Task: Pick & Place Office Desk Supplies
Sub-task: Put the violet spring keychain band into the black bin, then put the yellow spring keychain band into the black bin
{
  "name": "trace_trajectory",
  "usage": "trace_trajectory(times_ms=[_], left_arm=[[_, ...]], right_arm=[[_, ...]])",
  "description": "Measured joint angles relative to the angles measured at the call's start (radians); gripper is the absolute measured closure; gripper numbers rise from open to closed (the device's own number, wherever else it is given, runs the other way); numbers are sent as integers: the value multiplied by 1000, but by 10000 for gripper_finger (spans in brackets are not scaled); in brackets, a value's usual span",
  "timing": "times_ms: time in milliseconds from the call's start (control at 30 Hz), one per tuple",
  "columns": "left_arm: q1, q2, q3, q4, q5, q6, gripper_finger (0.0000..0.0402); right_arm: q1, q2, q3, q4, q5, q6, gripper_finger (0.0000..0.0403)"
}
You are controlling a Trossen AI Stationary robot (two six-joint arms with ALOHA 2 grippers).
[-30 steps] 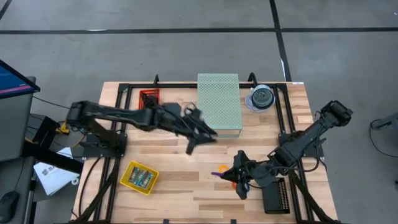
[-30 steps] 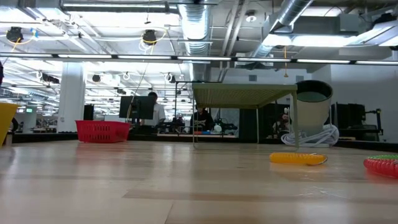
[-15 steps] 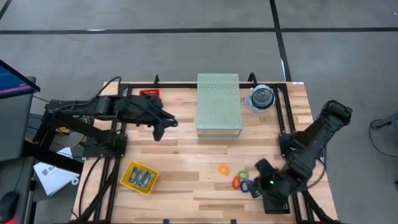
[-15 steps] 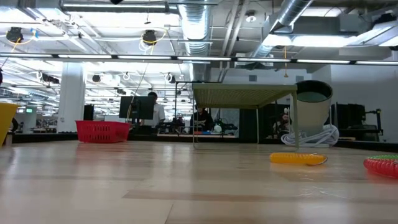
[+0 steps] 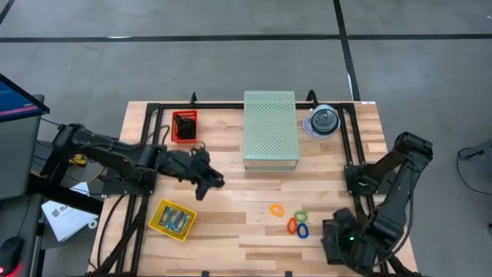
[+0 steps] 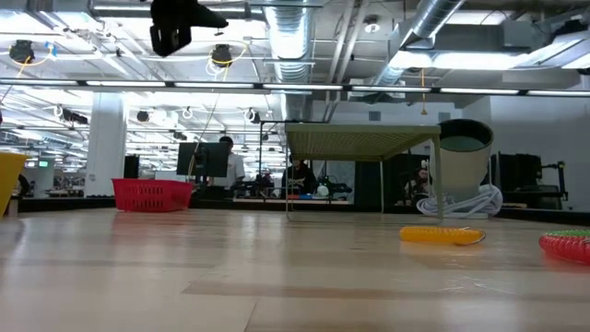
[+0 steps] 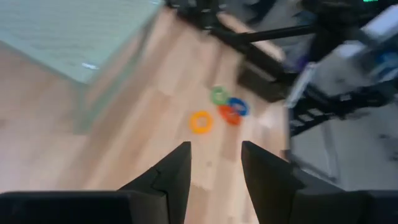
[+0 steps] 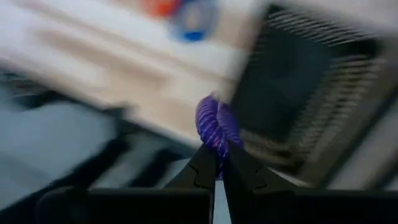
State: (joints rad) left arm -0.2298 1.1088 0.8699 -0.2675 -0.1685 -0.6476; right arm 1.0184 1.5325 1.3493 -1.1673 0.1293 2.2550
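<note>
Several elastic loops lie flat on the wood: orange (image 5: pixel 276 209), green (image 5: pixel 300 216), red (image 5: pixel 292 225) and blue (image 5: pixel 303 231). My right gripper (image 5: pixel 334 235) hangs over the table's near right corner, shut on a purple loop (image 8: pixel 214 126). My left gripper (image 5: pixel 209 181) is open and empty, high over the table's left half and left of the loops (image 7: pixel 201 121). It also shows at the top of the low view (image 6: pixel 177 24). A red basket (image 5: pixel 184 125) holds black clips. A yellow box (image 5: pixel 172 219) holds packets. My right gripper pinches the purple loop by its rim (image 8: pixel 215 144) between the two fingertips (image 8: pixel 205 158). The rest of the loop sticks out beyond the fingers. It is lifted clear of the table, in front of the black tray (image 8: pixel 305 102).
The pale green perforated box (image 5: pixel 270 129) stands at the far middle, with a whitish tub to its right. A black tray (image 5: pixel 347 248) lies at the near right corner, mostly under my right arm. Bare wood runs between the yellow box and the loops.
My right gripper has left the group of loops and swung toward the near right corner, carrying the purple loop off the wood. My left gripper has pulled back from beside the green box toward the table's left, then come a little nearer.
</note>
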Motion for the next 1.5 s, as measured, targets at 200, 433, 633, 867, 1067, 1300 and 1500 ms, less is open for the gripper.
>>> trace_trajectory(times_ms=[200, 433, 633, 867, 1067, 1300, 1500], left_arm=[[-76, 0, -138, 252, 1, -70, 272], [-117, 0, -153, 304, -4, -59, 272], [-116, -9, -152, 376, -27, -19, 270], [-116, -13, -152, 405, -31, -13, 264], [-116, -13, -152, 406, -37, -15, 265], [-116, -13, -152, 421, -42, -21, 265], [-115, -13, -152, 434, -50, -20, 266]], right_arm=[[21, 44, 72, -233, -78, -33, 396], [30, 44, -34, -198, -94, -80, 388], [36, 45, -153, -37, -105, -138, 369], [69, 45, -216, -10, -107, -92, 312], [89, 40, -215, -2, -73, -81, 220], [-36, -22, -163, 32, 307, -244, 181], [-298, -8, -175, 313, 222, -774, 199]])
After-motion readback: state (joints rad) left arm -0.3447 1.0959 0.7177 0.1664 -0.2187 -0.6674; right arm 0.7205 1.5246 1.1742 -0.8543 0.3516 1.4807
